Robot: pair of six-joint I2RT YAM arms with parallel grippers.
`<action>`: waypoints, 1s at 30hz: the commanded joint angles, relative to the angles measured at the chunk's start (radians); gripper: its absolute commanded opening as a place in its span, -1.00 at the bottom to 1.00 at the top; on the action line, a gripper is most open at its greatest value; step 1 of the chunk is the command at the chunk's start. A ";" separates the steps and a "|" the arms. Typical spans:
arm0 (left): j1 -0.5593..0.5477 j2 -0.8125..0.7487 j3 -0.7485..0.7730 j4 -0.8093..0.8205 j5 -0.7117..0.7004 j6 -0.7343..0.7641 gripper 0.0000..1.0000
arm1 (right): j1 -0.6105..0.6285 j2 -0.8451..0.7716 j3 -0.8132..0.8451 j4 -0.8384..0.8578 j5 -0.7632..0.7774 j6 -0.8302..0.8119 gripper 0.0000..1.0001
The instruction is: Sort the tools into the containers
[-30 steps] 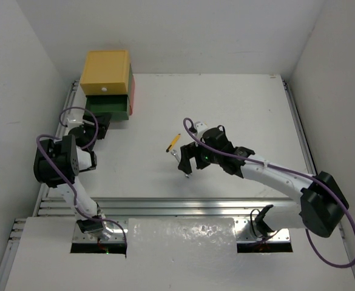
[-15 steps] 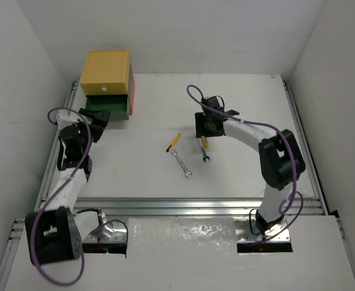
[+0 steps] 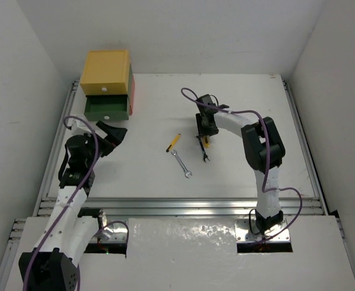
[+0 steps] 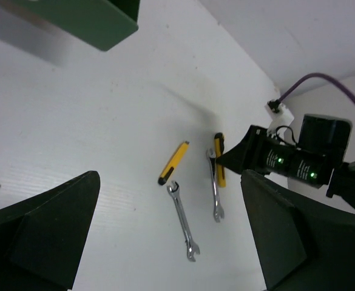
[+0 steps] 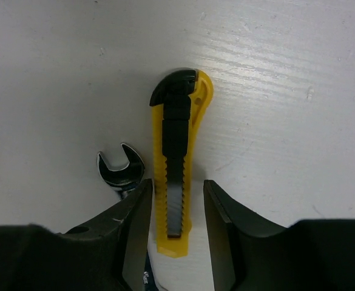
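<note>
The yellow plastic utility knife with a black ribbed slider (image 5: 176, 139) lies flat on the white table (image 3: 244, 176), right of centre. My right gripper (image 5: 177, 194) is down over it. On the right wrist view its jaws stand open only a little wider than the handle, with a black finger (image 5: 131, 230) on each side. A sliver of table shows between the handle and the finger on the right of that view. On the other side I cannot tell whether the finger touches.

A small silver open-ended wrench (image 5: 121, 170) lies just beside the knife. From above, a second silver wrench (image 3: 181, 164) lies near it to the left, with a thin yellow-handled tool (image 3: 174, 142) tilted just beyond that one.

The stacked drawers sit at the far left corner. The yellow drawer (image 3: 106, 70) is on top, the dark green drawer (image 3: 107, 109) is below it, and a red-orange edge (image 3: 132, 94) shows at their right. My left gripper (image 3: 116, 134) hovers near the green drawer's front, jaws spread wide, holding nothing.
</note>
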 commanded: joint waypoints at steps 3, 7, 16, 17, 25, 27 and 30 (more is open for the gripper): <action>-0.003 -0.009 -0.024 -0.020 0.066 0.051 1.00 | 0.001 0.015 -0.004 -0.016 0.032 -0.003 -0.24; -0.003 -0.018 -0.018 -0.022 0.086 0.051 1.00 | -0.004 0.018 -0.053 -0.009 -0.001 0.006 -0.32; -0.150 0.061 -0.016 0.119 0.126 -0.033 1.00 | -0.004 -0.161 -0.194 0.060 -0.076 0.000 -0.77; -0.179 0.067 -0.019 0.176 0.113 -0.050 1.00 | 0.007 -0.262 -0.257 0.115 -0.080 0.001 -0.79; -0.489 0.195 -0.022 0.443 -0.033 -0.176 0.99 | 0.201 -0.669 -0.511 0.319 -0.296 -0.035 -0.78; -0.516 0.222 -0.021 0.524 -0.029 -0.213 0.96 | 0.224 -0.782 -0.603 0.431 -0.402 0.001 -0.77; -0.546 0.248 -0.006 0.581 -0.031 -0.227 0.86 | 0.246 -0.887 -0.647 0.511 -0.445 0.043 -0.75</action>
